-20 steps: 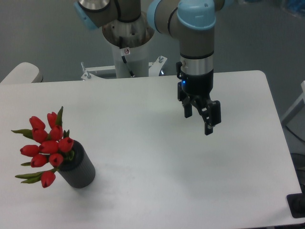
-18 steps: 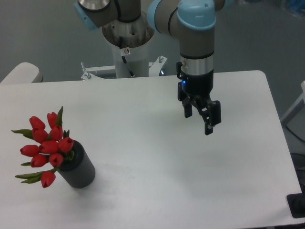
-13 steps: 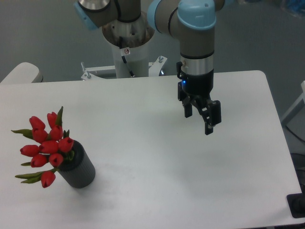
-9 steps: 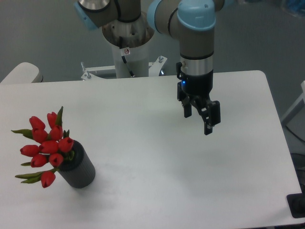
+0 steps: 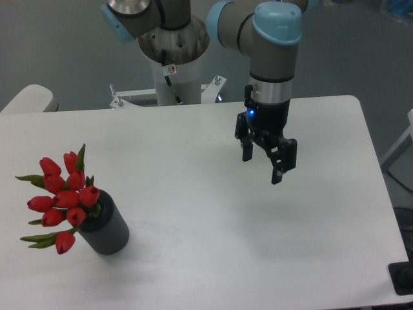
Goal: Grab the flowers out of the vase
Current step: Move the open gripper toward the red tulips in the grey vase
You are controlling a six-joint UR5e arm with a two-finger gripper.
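Gripper [image 5: 262,166] is hanging over the right-centre of the table [image 5: 193,194], fingers pointing down and spread apart with nothing between them, so it's empty and ready. It sits above the surface, not touching anything.

Biggest thing that matters for the next move: everything it wants is way off to the camera's left and nearer the front edge. So the arm has a long diagonal run across bare tabletop, well apart from the target right now.

The vase [image 5: 105,229] is a short dark ribbed cylinder standing near the front-left corner. It looks upright, or close to it.

The flowers [image 5: 61,199] are a bunch of red closed tulip buds sitting in the vase, but they don't stand straight up. The bunch leans up and to the left, away from the gripper, and fans out wider than the vase mouth. So the long axis of the stems runs from the vase opening out toward the upper left.

My guess is a grab would want to come in across that axis, down near where the stems leave the rim, since the buds themselves are spread out. Only a short bit of stem and leaf shows there, so can't tell how much room there is.
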